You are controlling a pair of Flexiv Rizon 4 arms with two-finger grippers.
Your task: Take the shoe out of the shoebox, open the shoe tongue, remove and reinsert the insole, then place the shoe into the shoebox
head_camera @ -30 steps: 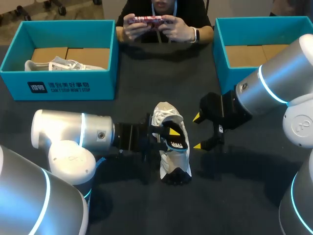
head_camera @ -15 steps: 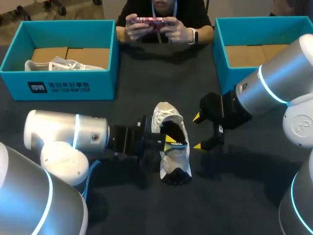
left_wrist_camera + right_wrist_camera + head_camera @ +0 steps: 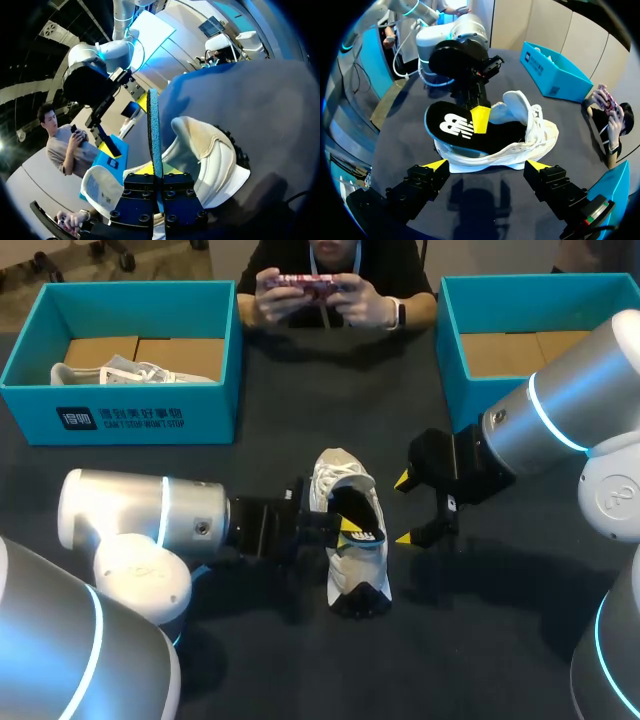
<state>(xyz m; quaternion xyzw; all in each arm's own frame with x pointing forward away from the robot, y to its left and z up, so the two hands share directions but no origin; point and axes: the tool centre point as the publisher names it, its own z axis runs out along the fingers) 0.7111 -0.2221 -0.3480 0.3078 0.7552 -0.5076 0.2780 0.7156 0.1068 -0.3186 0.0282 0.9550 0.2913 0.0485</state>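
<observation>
A white sneaker (image 3: 347, 568) lies on the dark table (image 3: 300, 410) in the middle, its tongue folded open. Its black insole (image 3: 357, 508) stands partly out of the shoe's opening. My left gripper (image 3: 349, 528) reaches in from the left and is shut on the insole's edge. In the left wrist view the insole (image 3: 154, 131) shows edge-on, pinched in the left gripper (image 3: 157, 176), with the sneaker (image 3: 212, 155) beside it. My right gripper (image 3: 404, 510) hangs open just right of the shoe. In the right wrist view the right gripper (image 3: 486, 165) faces the sneaker (image 3: 520, 137) and the insole (image 3: 455, 127).
A teal shoebox (image 3: 120, 415) at the back left holds a second white shoe (image 3: 130, 371). Another teal shoebox (image 3: 455, 350) stands at the back right with only brown cardboard inside. Bare table lies in front of the sneaker and between the boxes.
My left gripper's fingers have closed on the insole, and the left arm drew slightly left, then back. The right arm has not moved.
</observation>
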